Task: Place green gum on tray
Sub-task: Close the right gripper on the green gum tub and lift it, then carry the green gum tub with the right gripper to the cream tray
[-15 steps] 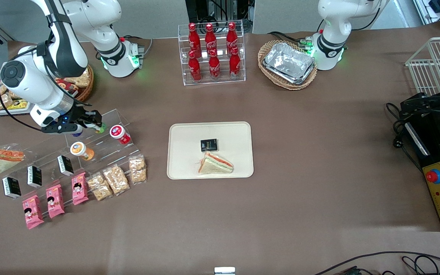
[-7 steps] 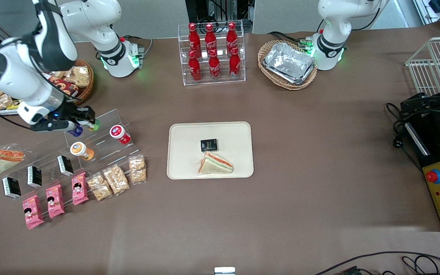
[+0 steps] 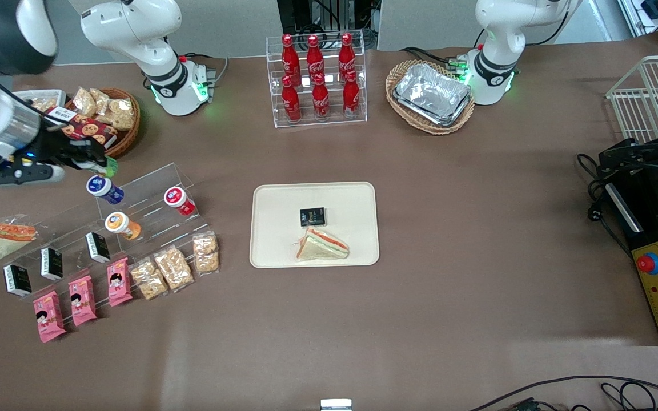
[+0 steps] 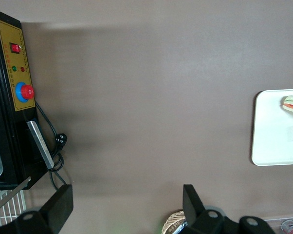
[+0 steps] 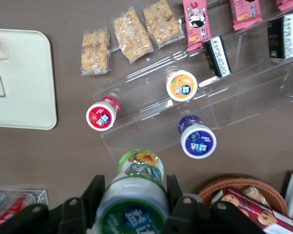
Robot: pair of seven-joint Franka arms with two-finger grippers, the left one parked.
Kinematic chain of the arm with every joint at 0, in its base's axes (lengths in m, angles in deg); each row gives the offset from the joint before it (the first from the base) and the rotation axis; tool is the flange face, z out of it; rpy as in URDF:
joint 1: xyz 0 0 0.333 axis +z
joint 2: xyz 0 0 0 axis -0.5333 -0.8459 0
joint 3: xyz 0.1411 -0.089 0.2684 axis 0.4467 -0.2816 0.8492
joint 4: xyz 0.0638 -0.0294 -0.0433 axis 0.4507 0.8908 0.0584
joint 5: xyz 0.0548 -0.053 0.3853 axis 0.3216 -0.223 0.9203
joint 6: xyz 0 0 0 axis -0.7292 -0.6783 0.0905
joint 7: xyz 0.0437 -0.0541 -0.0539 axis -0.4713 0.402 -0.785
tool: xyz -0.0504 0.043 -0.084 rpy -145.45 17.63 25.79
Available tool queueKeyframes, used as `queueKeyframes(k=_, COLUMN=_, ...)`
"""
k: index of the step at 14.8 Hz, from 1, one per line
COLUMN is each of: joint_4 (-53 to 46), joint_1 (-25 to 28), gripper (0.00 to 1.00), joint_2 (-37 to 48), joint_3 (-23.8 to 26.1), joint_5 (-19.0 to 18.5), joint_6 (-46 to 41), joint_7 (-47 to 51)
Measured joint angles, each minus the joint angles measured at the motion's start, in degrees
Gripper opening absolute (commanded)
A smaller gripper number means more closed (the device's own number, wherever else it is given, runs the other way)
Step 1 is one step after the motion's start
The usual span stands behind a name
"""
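- The gripper (image 3: 97, 164) has risen off the clear stepped rack (image 3: 152, 191), fingers clamped on the green gum (image 5: 134, 195), which now hangs above the rack near the snack basket (image 3: 115, 123).
- The blue-lidded bottle (image 3: 100, 188) sits uncovered again.
- Pickup looks done; carrying to the tray (image 3: 357, 197), well apart toward the table's middle, remains.

Right arm: raised, toward working end of table.
Gripper (image 3: 97, 165): fingers clamped on green gum (image 5: 135, 195).

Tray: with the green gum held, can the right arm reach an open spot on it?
Probably yes. The tool grips the green gum above the acrylic shelf; the tray has bare space beside its sandwich.
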Motion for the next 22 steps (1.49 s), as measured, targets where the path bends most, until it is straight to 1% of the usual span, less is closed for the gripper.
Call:
queueKeyframes(k=2, joint_4=-3.53, joint_1=0.29, gripper=0.31, joint_2=-1.7, joint_3=0.05, joint_5=0.2, joint_6=-2.98, joint_7=-0.15)
queueKeyframes(k=4, joint_4=-3.93, joint_1=2.57, gripper=0.31, joint_2=-2.83, joint_3=0.14, joint_5=1.19, joint_6=-3.14, joint_7=0.38)
queueKeyframes(k=6, joint_4=-3.68, joint_1=6.77, gripper=0.31, joint_2=-3.92, joint_3=0.31, joint_5=2.15, joint_6=-2.6, joint_7=5.41)
queueKeyframes(k=9, joint_4=-1.8, joint_1=13.78, gripper=0.31, joint_2=-4.55, joint_3=0.59, joint_5=2.74, joint_6=0.59, joint_7=14.97)
queueKeyframes(k=12, joint_4=3.45, joint_1=18.85, gripper=0.31, joint_2=-4.75, joint_3=0.75, joint_5=3.24, joint_6=9.16, joint_7=19.43)
queueKeyframes(k=16, joint_4=13.72, joint_1=22.79, gripper=0.31, joint_2=-5.9, joint_3=0.67, joint_5=3.47, joint_6=23.55, joint_7=23.12)
queueKeyframes(k=20, joint_4=16.25, joint_1=27.26, gripper=0.31, joint_2=-9.92, joint_3=0.69, joint_5=3.71, joint_6=31.84, joint_7=26.51)
queueKeyframes(k=22, joint_4=16.46, joint_1=29.33, gripper=0.31, joint_2=-13.5, joint_3=0.71, joint_5=5.11, joint_6=35.66, joint_7=26.81)
